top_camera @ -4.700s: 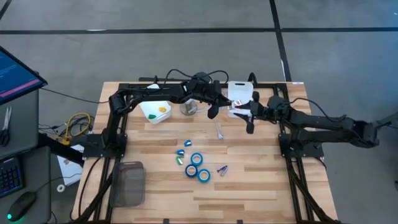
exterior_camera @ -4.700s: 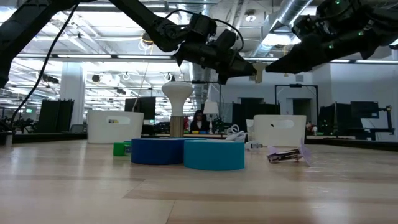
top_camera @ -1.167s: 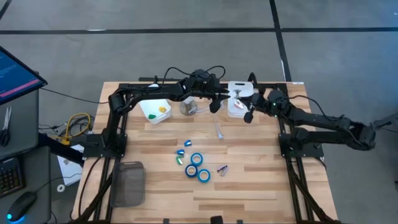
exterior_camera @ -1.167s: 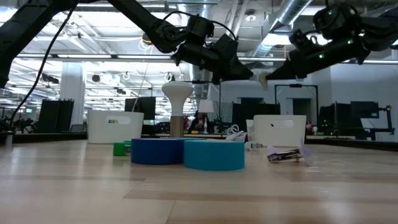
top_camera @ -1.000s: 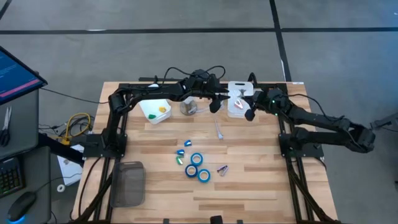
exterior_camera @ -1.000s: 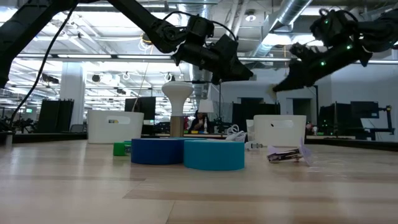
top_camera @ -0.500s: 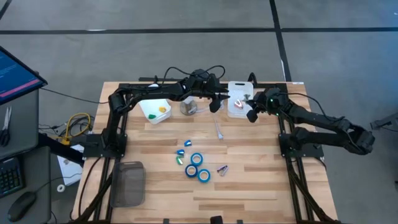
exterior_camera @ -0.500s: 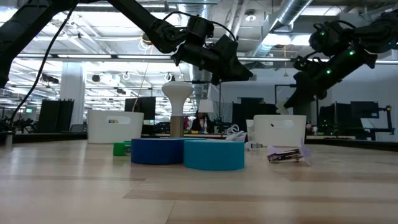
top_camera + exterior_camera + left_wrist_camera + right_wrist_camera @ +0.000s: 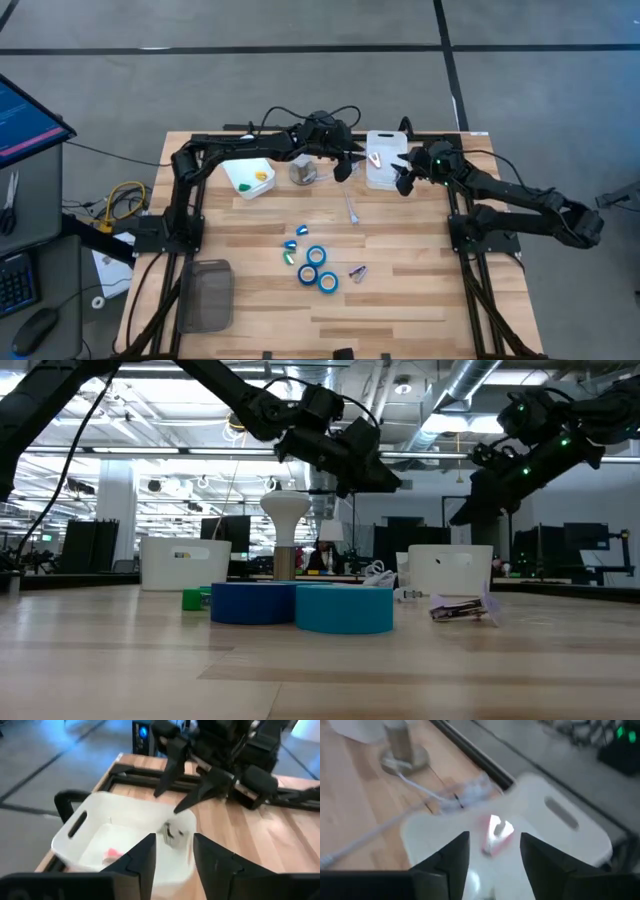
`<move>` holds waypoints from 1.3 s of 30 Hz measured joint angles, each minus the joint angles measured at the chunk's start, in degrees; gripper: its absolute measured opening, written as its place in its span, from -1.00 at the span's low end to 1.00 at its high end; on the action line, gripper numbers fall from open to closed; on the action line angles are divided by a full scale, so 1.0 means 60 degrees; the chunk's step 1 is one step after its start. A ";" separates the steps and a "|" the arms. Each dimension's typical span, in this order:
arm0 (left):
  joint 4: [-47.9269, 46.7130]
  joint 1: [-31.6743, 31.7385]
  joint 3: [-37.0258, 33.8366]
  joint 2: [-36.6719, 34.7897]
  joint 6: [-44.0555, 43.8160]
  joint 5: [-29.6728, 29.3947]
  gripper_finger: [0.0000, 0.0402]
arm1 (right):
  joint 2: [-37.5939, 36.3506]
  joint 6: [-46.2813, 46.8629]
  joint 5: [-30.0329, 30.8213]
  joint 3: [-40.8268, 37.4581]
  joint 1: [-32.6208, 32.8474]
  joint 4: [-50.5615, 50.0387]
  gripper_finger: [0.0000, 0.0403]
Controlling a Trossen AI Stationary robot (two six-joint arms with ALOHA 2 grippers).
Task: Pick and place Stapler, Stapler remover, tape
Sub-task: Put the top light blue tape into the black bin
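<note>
Over the white bin (image 9: 381, 160) at the tabletop's far edge, the right tool (image 9: 402, 178) hangs spread and empty, a red-and-silver piece (image 9: 496, 834) lying inside, probably dropped; the left tool (image 9: 345, 165), parted and empty, waits alongside, while the tape (image 9: 318, 268) rolls sit mid-tabletop.

Both my hands crowd the white bin (image 9: 381, 160) at the desk's (image 9: 420, 300) far edge: left hand (image 9: 343, 170) just beside it, right hand (image 9: 402, 182) at its other side, little gap between. Tape (image 9: 316, 268) cluster sits mid-desk; the near right part looks free for passing.
</note>
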 joint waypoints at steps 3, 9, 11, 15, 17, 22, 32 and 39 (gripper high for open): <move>-0.1230 -0.0008 0.0001 -0.0710 0.0658 0.0000 -0.51 | -0.0278 -0.0421 -0.0143 0.0000 0.0438 0.0408 -0.30; -0.3187 -0.0374 -0.0911 -0.2647 0.2005 -0.0483 -0.77 | -0.1086 -0.0631 -0.0248 0.0000 0.1266 0.0606 -0.88; -0.3291 -0.0617 -0.1619 -0.3483 0.2323 -0.1245 -0.87 | -0.1369 -0.0673 -0.0240 0.0000 0.1511 0.0439 -0.95; -0.3372 -0.1084 -0.3348 -0.5243 0.3113 -0.2349 -0.98 | -0.1867 -0.0439 -0.0226 0.0004 0.2064 0.0096 -0.97; -0.3355 -0.1317 -0.4264 -0.6131 0.3231 -0.2403 -0.98 | -0.2074 -0.0410 -0.0226 0.0004 0.2411 -0.0101 -0.99; -0.3072 -0.1962 -0.6300 -0.8031 0.2139 -0.2394 -0.99 | -0.2309 -0.0340 -0.0005 0.0004 0.3340 -0.0182 -0.99; -0.2450 -0.4296 -0.8192 -0.8982 0.0143 -0.5259 -0.99 | -0.2304 -0.0232 0.2080 0.0004 0.4743 -0.0059 -1.00; -0.2330 -0.5484 -0.8192 -0.8333 0.0152 -0.5743 -0.99 | -0.2300 -0.0236 0.2583 0.0004 0.5060 -0.0011 -1.00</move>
